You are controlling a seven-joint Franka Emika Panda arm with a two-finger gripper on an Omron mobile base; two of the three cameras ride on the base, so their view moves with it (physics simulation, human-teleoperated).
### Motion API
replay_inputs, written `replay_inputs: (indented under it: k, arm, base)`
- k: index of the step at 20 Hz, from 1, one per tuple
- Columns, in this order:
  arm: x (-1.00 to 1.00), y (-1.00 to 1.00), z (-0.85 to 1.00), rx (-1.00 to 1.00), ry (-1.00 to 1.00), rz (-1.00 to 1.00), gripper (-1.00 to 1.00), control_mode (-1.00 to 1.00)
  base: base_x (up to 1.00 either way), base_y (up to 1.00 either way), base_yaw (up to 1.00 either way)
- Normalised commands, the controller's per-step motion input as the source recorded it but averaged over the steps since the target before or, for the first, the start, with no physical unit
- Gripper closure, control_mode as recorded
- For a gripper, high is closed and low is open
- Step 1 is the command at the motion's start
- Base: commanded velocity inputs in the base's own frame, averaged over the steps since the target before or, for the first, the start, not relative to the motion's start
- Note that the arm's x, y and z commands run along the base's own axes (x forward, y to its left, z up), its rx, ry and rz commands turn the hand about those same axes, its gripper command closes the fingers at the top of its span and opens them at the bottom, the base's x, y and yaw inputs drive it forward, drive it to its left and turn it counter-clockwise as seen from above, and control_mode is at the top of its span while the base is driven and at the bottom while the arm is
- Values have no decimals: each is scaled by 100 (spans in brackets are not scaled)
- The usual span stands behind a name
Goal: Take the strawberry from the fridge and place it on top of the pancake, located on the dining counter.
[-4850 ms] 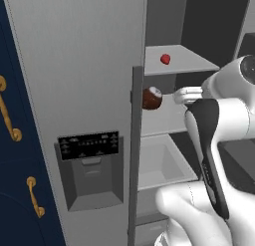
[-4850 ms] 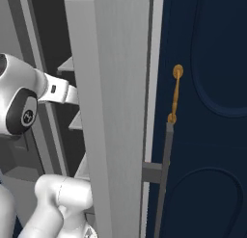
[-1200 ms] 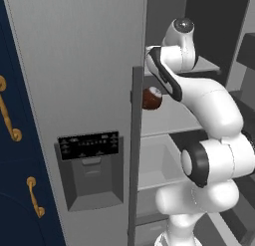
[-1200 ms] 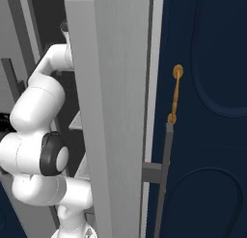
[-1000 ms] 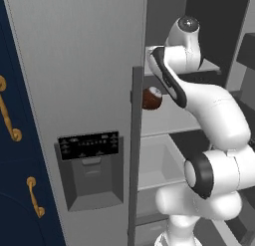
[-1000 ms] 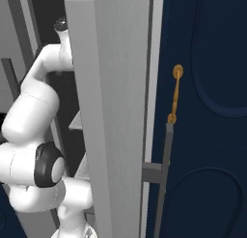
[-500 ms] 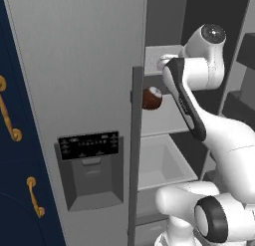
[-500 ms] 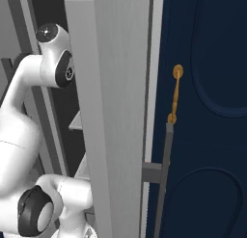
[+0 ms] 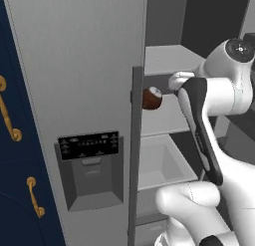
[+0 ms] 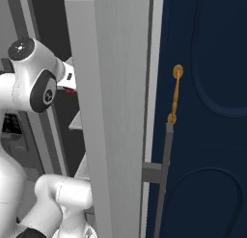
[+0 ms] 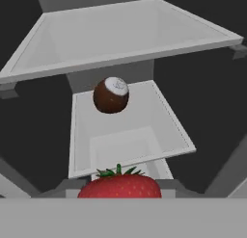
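You see in the hand view the bright red strawberry with green leaves (image 11: pixel 119 185) sitting at the very bottom, just where the pincer tips rise, so your pincer is clenched on the strawberry and holds it close before the camera. Behind the berry, in the same view, a brown ball with a white patch (image 11: pixel 111 95) rests on a pale grey shelf, above an open light grey drawer bin (image 11: pixel 82 136), and a wider grey shelf (image 11: pixel 120 37) spreads over both. In the left base view the tall grey fridge (image 9: pixel 74 65) stands with its door swung open; the other door, which is shut, carries a black dispenser panel (image 9: pixel 89 145) and a long dark vertical handle (image 9: pixel 134 155) on its edge. The brown ball shows there too, just beside the door edge, on the middle shelf. The white arm (image 9: pixel 214 100) reaches from the lower right toward the inside of the fridge, its hand near the ball. At the left edge you see a navy cabinet with gold handles (image 9: pixel 10 125). In the right base view a small red spot, the strawberry, shows at the end of the arm, beside the edge of the grey fridge door
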Motion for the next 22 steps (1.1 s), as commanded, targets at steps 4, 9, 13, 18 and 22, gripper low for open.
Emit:
replay_inputs:
  k: [4,9,13,18,22]
  arm:
    - [-100,0,-15,1,18,0,100,-100]
    - [-78,0,-63,3,7,0,100,-100]
    - [-11,6,-72,1,15,0,100,-100]
    - [0,13,-59,0,12,1,100,-100]
    - [0,0,-51,0,0,0,100,-100]
  base:
    - [0,0,0]
    - [0,0,0]
    - [0,0,0]
    - [0,0,0]
    - [0,0,0]
